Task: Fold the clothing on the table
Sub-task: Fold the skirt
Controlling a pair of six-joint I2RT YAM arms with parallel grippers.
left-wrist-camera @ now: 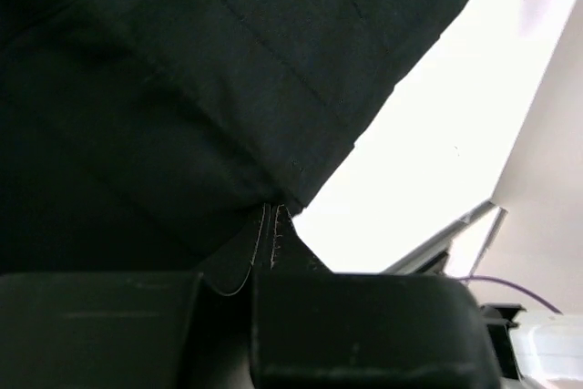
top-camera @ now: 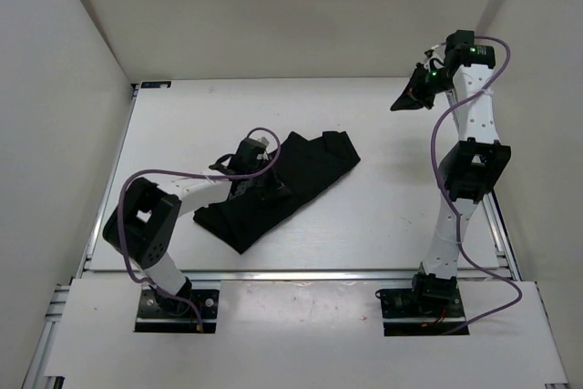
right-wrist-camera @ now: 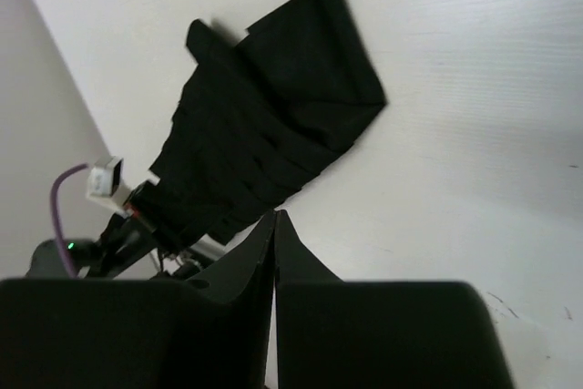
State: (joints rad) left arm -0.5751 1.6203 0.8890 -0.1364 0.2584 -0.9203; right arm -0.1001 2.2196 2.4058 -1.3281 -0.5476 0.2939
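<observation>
The clothing (top-camera: 314, 168) is a black pleated garment lying in a narrow diagonal band left of the middle of the white table (top-camera: 392, 207). My left gripper (top-camera: 266, 186) sits low over its middle, shut. In the left wrist view its tips (left-wrist-camera: 273, 211) meet right at the edge of the dark fabric (left-wrist-camera: 182, 88), and some of it shows between them. My right gripper (top-camera: 402, 104) hangs high at the back right, shut and empty. From there its closed tips (right-wrist-camera: 275, 216) look down on the clothing (right-wrist-camera: 273, 125) and bare table (right-wrist-camera: 474, 134).
A metal rail (top-camera: 301, 273) runs along the table's near edge and shows in the left wrist view as a rail (left-wrist-camera: 442, 241). White panels (top-camera: 55, 88) wall the left, back and right sides. The left arm's wrist (right-wrist-camera: 100, 248) lies over the clothing.
</observation>
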